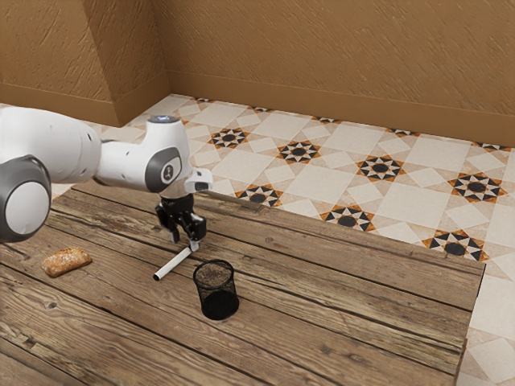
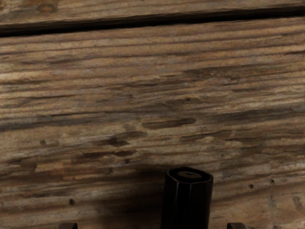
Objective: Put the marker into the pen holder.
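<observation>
Ext. view: the white robot arm [image 1: 129,157] comes in from the upper L of the pic & bends down w/ its black gripper [image 1: 185,240] just L of ctr, low over the wooden table [image 1: 362,301]. Fingers are released: they stand apart w/ the marker [image 1: 174,263] btwn them at its upper-R end, not clamped on it.

Marker = white barrel w/ a black end at its lower L; it runs on a slant, lower L to upper R, in the L-ctr part of the frame. It's outside the pen holder [image 1: 216,289], a black mesh cup standing upright on the table, a bit below & L of the frame's ctr, near the marker but apart from it.

Bread roll [image 1: 67,261], brown crust, lies on the table in the lower-L part of the frame, well apart from the cup. Patterned tile floor [image 1: 330,177] fills much of the R side beyond the table; brown wall [image 1: 322,56] runs across the top.

Wrist view: marker's black end pokes up at the bottom edge, just R of ctr, btwn the two fingertips, w/ a gap on each side. Wood grain behind it, plus a dark seam btwn planks across the top.
</observation>
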You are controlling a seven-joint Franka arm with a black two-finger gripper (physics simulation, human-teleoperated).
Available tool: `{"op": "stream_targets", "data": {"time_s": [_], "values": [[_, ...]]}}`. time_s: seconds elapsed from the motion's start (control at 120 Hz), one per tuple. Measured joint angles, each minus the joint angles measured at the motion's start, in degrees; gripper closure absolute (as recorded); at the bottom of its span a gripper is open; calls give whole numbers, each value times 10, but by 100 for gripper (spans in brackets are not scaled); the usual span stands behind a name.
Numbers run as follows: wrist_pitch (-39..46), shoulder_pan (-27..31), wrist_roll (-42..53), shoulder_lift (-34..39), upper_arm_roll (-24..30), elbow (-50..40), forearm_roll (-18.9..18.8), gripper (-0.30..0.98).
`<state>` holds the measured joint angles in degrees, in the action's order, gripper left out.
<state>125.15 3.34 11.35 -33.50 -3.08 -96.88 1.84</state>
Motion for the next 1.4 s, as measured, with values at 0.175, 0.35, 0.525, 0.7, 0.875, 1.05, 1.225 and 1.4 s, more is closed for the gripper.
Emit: {"op": "stream_targets", "data": {"time_s": [0.175, 0.35, 0.525, 0.7, 0.875, 1.05, 1.225, 1.4], "values": [[2, -3, 6, 1, 0, -1, 8, 40], [-1, -3, 5, 1, 0, -6, 15, 47], [-4, -1, 3, 0, 0, -7, 19, 57], [-4, -1, -1, -2, 0, -7, 23, 66], [-4, -4, -4, 0, 0, -7, 23, 68], [-30, -18, -10, 67, -1, -10, 17, 74], [-59, -86, -16, 262, -1, -130, 25, 76], [-29, -196, -20, 323, -3, -199, 41, 78]]}}
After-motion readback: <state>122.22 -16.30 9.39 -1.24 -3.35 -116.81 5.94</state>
